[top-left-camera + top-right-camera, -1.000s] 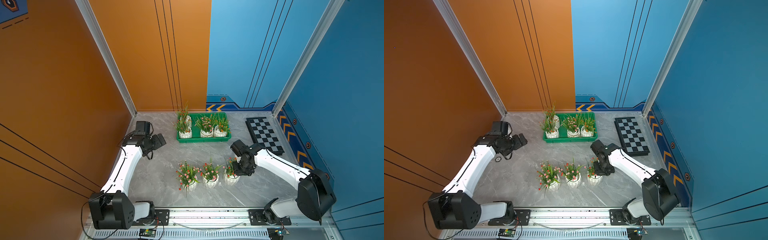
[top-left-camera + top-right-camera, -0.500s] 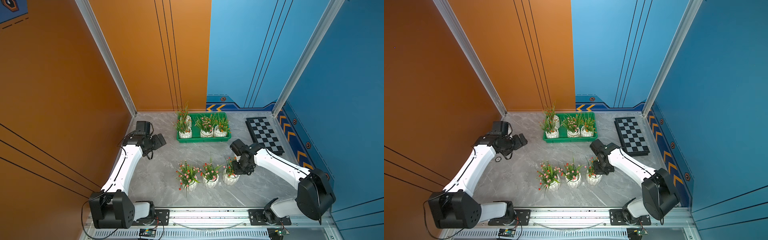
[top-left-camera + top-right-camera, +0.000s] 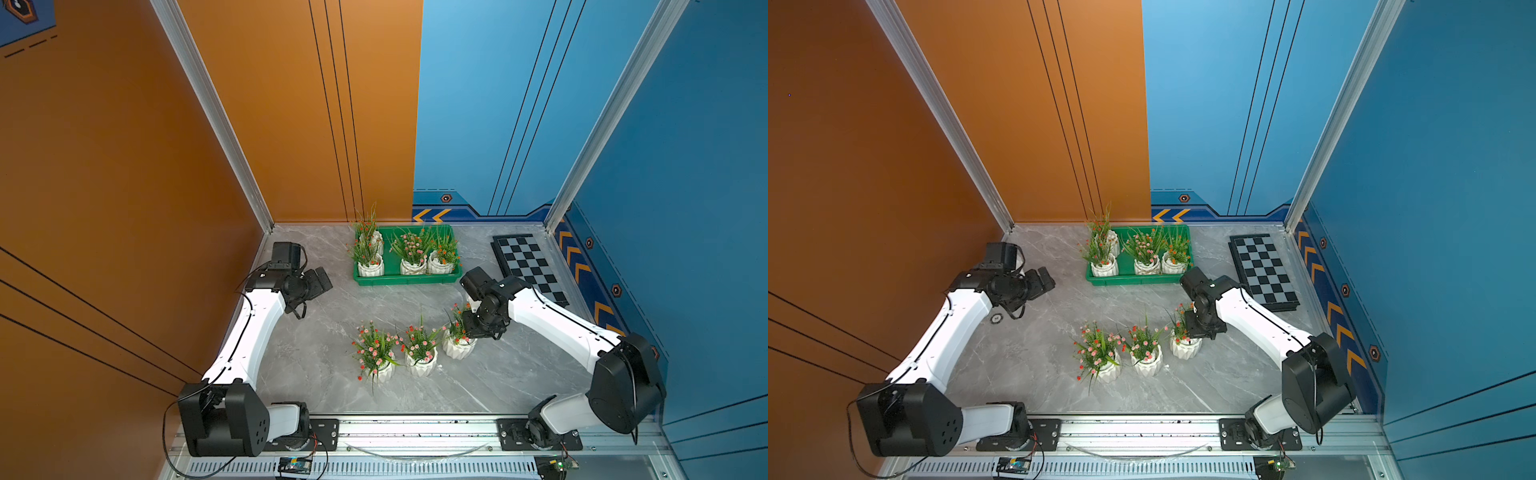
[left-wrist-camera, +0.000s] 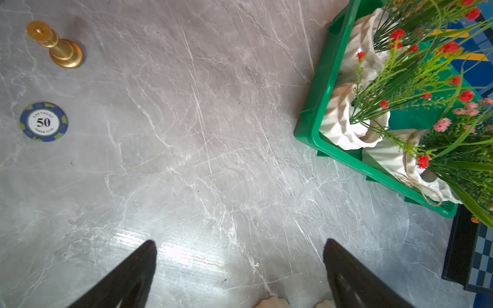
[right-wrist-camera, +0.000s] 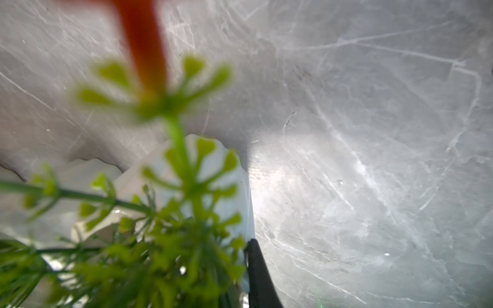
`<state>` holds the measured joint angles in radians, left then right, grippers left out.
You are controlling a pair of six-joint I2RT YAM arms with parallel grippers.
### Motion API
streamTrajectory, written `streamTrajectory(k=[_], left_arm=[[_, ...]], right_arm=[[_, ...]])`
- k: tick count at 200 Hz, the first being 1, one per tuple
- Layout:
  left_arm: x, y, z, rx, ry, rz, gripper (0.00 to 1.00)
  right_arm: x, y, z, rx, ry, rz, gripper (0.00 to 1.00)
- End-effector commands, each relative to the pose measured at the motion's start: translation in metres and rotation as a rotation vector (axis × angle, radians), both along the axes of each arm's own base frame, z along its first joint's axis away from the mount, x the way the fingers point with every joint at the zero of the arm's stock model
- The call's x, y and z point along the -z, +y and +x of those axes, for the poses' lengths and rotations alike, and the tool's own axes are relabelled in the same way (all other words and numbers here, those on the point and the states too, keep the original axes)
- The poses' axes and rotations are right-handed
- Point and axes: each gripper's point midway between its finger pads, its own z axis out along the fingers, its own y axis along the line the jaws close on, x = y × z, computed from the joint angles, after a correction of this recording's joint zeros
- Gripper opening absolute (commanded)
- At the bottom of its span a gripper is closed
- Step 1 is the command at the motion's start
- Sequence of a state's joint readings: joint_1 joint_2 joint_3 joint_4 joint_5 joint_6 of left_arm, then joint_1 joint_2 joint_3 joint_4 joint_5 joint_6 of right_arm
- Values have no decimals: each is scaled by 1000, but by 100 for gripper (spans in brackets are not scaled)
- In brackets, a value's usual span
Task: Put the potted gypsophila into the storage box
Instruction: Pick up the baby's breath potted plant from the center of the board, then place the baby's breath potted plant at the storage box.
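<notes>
Grey marble table [image 3: 332,374] holds four potted gypsophila [image 3: 413,266] in the storage box [image 3: 399,281] at its far edge, three outside, my right gripper [image 3: 471,332] clenched on the rightmost pot [image 3: 457,352], left gripper [image 3: 322,279] spread empty.

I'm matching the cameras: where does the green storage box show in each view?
Both top views: storage box, far middle of the table.
Left wrist: most of the storage box shows, upper right.
Right wrist: not in view.
Shared landmark: the chequered board beside it, except in the right wrist.
</notes>
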<state>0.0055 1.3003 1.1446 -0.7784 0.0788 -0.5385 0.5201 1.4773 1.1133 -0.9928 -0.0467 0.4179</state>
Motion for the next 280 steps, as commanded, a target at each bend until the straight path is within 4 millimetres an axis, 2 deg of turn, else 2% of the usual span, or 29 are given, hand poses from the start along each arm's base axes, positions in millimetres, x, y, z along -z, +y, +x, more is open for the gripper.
streamTrajectory(k=[1,37,108,199,204,258,265,269,280], left_arm=[[6,0,-3,10,26,13,98],[7,1,-4,8,29,17,98],[6,6,-4,3,28,20,98],[-1,13,6,-13,11,13,98],[-1,13,6,-11,12,11,98],[-1,16,16,-19,17,9,98],[-2,16,18,-18,17,9,98],[-2,16,19,-19,18,9,98],[-2,16,21,-18,17,9,98]], right_arm=[[-14,-9,11,-10,-23,-25,4],[-24,-21,30,8,-36,-31,4],[-42,-59,83,88,-60,-38,4],[-54,-105,168,200,-105,-47,2],[-61,-106,177,206,-133,-43,2],[-57,-114,219,269,-157,-1,2],[-63,-115,223,272,-174,0,2],[-52,-115,227,276,-153,-5,2],[-51,-116,237,283,-159,-4,2]])
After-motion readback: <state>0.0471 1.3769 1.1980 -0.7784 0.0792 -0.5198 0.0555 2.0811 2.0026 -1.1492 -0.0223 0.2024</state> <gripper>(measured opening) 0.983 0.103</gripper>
